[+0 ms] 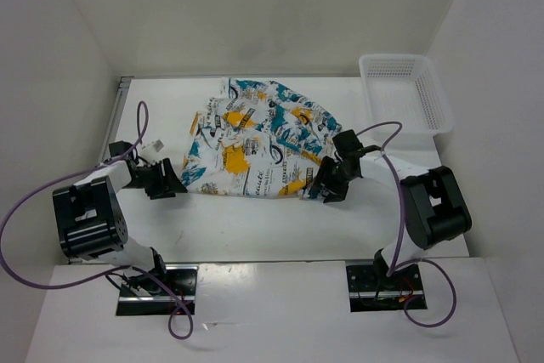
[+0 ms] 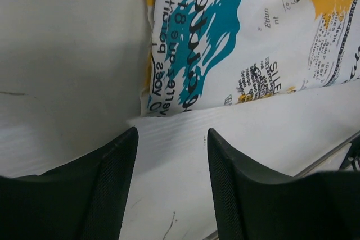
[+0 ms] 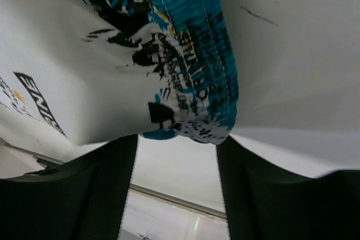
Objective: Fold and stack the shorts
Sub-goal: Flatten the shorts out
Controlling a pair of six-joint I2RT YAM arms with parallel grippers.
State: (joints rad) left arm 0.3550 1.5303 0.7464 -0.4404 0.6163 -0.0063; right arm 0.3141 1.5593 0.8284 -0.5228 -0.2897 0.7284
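Note:
The shorts (image 1: 255,138), white with teal, orange-yellow and black print, lie crumpled in the middle of the table. My left gripper (image 1: 167,180) is low at their near left corner. In the left wrist view it (image 2: 171,139) is open and empty, with the shorts' edge (image 2: 225,43) just beyond the fingertips. My right gripper (image 1: 328,184) is at their near right corner. In the right wrist view it (image 3: 177,144) is open, and a teal-banded corner of the shorts (image 3: 191,82) hangs at the fingertips, not pinched.
A white plastic mesh basket (image 1: 406,95) stands at the back right of the table. White walls enclose the table at the left, back and right. The table's front edge (image 1: 255,259) runs well nearer me than both grippers.

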